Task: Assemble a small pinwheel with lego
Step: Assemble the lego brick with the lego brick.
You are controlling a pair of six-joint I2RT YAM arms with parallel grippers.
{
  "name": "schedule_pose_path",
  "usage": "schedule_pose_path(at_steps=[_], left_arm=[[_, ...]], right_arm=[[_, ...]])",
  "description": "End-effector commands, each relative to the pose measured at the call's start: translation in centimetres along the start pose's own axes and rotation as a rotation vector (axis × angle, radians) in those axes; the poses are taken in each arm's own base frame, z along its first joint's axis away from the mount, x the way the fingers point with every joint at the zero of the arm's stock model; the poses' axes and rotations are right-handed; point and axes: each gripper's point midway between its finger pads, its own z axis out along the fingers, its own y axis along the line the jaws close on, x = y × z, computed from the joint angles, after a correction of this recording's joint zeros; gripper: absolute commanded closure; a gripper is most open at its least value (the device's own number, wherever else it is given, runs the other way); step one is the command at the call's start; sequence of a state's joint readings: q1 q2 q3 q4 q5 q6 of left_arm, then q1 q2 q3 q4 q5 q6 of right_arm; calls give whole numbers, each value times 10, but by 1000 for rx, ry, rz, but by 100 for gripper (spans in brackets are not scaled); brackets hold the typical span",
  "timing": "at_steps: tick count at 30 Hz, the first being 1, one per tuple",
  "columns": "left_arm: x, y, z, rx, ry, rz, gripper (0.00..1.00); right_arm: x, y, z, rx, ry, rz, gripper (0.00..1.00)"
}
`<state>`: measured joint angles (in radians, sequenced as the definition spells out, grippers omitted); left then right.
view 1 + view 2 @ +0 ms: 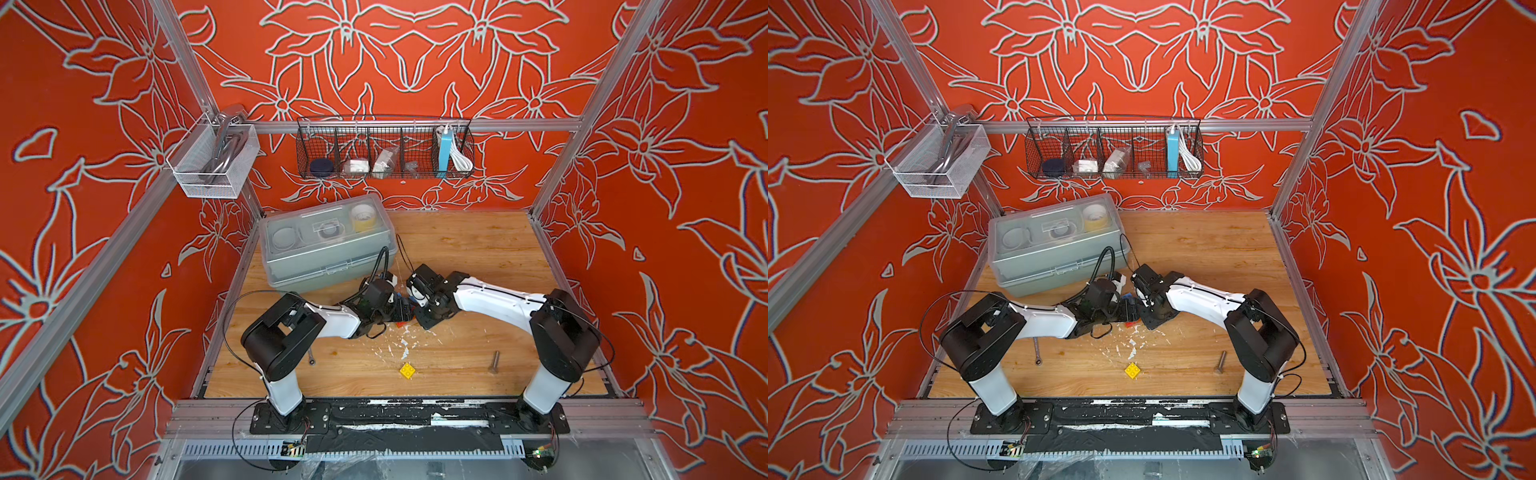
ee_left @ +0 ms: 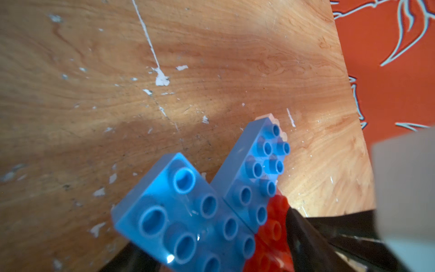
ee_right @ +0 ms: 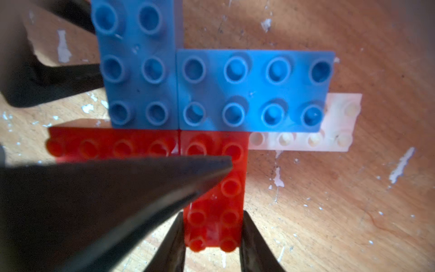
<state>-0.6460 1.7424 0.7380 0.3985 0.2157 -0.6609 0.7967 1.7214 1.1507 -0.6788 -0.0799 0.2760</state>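
Right wrist: pinwheel [image 3: 188,99] inside right pincer [image 3: 212,226]

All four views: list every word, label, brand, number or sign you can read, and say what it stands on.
No text is readable in any view.
Studs of the blue brick and the red brick: blurred, no lettering legible.
In the wire basket, the packets: too small to read.
In the grey storage box, the tape roll: no print legible.
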Motion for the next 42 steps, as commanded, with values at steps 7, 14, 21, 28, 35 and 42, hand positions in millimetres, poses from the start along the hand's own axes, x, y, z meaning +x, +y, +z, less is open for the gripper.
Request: schedule_pose_path(at_steps=[7,14,21,28,35,42], left_arm=[[-17,-5,1,39,75,-30,23],[-15,-10,7,76,93,-26,23],[-26,-33,25,159,136,-31,23],[-36,-30,23,102,138,17,18],[-63,-34,-36,60,35,57,9],[-72,-19,-105,-35,-26,27,3]], right_arm=[[-15,11,-19,-104,-101,39,57],[-15,11,-32,-124,-146,26,58],[2,-2,-56,-92,-279,-99,62],[25,12,-59,-171,-283,-238,60],[40,33,-59,-228,-254,-176,48],[50,54,-59,-236,-282,-171,44]])
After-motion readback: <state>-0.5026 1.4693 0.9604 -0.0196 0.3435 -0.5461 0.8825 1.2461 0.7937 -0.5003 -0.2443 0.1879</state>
